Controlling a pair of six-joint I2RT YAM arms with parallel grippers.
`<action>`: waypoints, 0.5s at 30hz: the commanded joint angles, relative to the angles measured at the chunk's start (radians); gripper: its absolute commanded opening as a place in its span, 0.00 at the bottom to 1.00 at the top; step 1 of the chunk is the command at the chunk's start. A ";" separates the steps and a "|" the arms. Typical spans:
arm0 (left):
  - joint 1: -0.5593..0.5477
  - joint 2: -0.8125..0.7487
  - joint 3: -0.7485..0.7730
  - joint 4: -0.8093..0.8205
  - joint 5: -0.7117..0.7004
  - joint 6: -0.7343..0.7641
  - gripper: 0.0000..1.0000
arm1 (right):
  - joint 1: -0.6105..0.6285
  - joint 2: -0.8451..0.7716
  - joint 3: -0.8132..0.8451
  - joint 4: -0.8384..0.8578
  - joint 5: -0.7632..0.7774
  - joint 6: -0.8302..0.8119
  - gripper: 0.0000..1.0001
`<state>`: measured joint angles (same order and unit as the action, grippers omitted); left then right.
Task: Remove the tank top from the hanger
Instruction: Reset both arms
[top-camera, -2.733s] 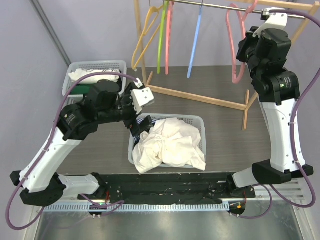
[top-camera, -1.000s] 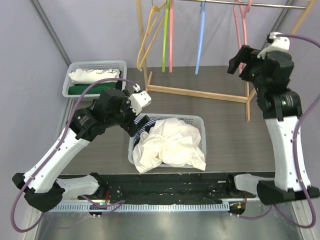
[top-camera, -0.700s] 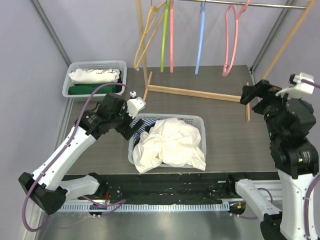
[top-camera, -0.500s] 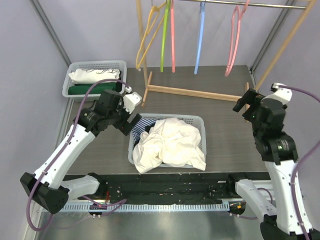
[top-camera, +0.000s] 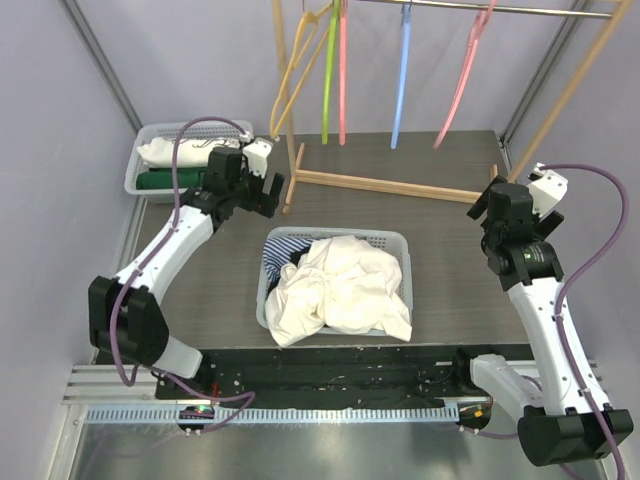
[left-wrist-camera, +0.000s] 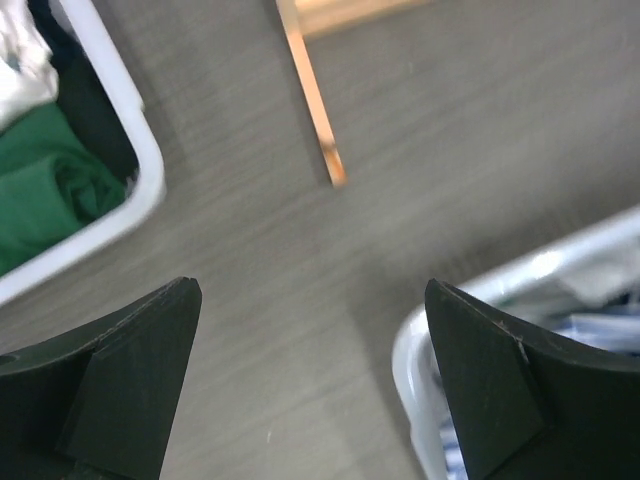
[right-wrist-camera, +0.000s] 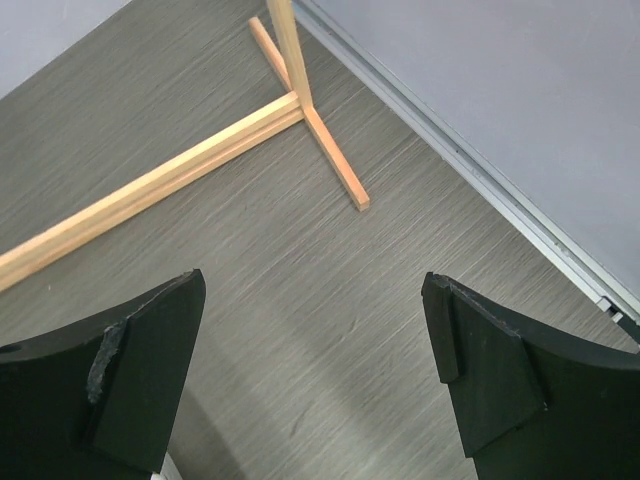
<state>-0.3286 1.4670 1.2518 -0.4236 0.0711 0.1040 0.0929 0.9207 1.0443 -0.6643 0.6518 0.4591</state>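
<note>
The tank top (top-camera: 345, 285) lies as a crumpled white heap in the white basket (top-camera: 400, 243) at the table's middle. Five hangers hang bare on the rail: yellow (top-camera: 290, 75), green (top-camera: 326, 80), pink (top-camera: 342, 75), blue (top-camera: 402, 75), and a second pink hanger (top-camera: 460, 80) tilted off vertical. My left gripper (top-camera: 270, 187) (left-wrist-camera: 310, 290) is open and empty, low over the table between the back-left basket and the middle basket. On the right, my right gripper (top-camera: 483, 206) (right-wrist-camera: 312, 280) is open and empty over bare table near the rack's foot.
A back-left basket (top-camera: 140, 150) (left-wrist-camera: 140, 195) holds white and green cloth (left-wrist-camera: 50, 190). The wooden rack's base bar (top-camera: 390, 187) (right-wrist-camera: 150, 185) crosses the back, its feet (left-wrist-camera: 315, 110) (right-wrist-camera: 335, 165) on the table. A wall rail (right-wrist-camera: 480, 180) runs along the right.
My left gripper has swung back and left, away from the middle basket. My right arm has come down from the rail, still well above the table. The right pink hanger swings, bare.
</note>
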 joint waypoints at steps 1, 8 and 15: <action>0.054 0.059 -0.003 0.380 0.110 -0.131 1.00 | -0.038 0.007 -0.023 0.109 0.043 0.055 1.00; 0.056 0.288 0.144 0.631 0.160 -0.181 1.00 | -0.074 0.012 -0.052 0.255 -0.041 0.110 1.00; 0.065 0.464 0.238 0.856 0.173 -0.248 1.00 | -0.120 0.078 -0.053 0.302 -0.073 0.111 1.00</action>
<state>-0.2726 1.8919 1.4044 0.2012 0.2264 -0.0921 0.0120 0.9588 0.9829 -0.4576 0.5934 0.5377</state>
